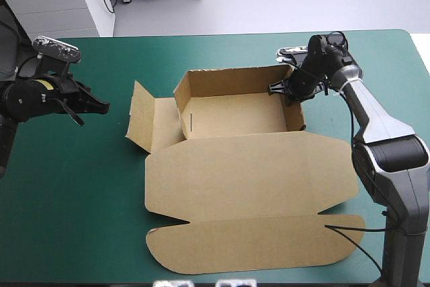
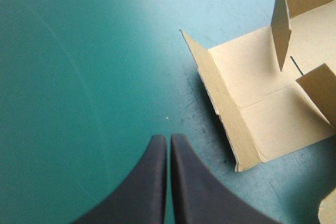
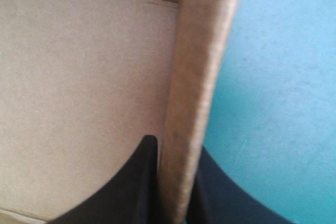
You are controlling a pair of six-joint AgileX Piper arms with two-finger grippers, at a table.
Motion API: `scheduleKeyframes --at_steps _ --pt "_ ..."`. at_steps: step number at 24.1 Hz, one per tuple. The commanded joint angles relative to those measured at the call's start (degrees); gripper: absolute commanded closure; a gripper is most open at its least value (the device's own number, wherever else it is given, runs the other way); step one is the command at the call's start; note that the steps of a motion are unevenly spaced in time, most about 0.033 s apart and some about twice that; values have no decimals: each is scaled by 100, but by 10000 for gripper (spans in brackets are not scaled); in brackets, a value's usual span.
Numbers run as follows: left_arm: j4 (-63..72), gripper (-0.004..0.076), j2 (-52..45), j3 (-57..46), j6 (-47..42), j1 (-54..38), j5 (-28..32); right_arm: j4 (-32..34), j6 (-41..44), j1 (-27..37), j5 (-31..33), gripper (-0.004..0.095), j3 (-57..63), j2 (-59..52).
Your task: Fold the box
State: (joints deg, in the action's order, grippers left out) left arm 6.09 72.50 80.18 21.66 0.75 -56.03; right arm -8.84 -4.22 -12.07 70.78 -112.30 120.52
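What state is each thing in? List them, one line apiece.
box: partly folded, tray walls raised, left side panel spread out, lid flat.
left gripper: fingers shut, empty, apart from the box.
right gripper: fingers closing around the box's right wall.

Quick count, nothing fancy: one brown box (image 1: 235,117), a single cut sheet of board. Three walls (image 1: 228,80) of it stand up, and one lid (image 1: 248,173) lies flat. Two grippers in total, the left gripper (image 1: 101,107) and the right gripper (image 1: 285,89), with two black fingers (image 2: 152,182) each, so four fingers. One of the two grippers has a box wall between its fingers. One table (image 1: 74,199) with a teal-green cover.
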Motion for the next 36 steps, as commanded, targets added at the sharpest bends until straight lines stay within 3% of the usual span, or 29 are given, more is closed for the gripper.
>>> scheduleKeyframes --at_steps 1,12,18,25,29,36 --pt "127 715 -153 136 -30 -5 234 -122 -70 27 75 924 -167 -328" --pt "-163 715 -153 136 -63 -5 199 -359 -368 27 75 926 -167 -847" --pt "-1085 715 -153 136 -672 -5 182 -348 -478 82 75 927 -167 -1691" --pt "-1613 715 -153 136 -966 -5 107 -572 -788 834 75 927 126 -2988" --pt "-1783 715 -153 136 -1137 -5 286 -798 -973 1165 64 927 693 -3521" --pt "-1290 715 -102 -367 -1152 -5 765 -873 -1033 1173 53 927 687 -3734"
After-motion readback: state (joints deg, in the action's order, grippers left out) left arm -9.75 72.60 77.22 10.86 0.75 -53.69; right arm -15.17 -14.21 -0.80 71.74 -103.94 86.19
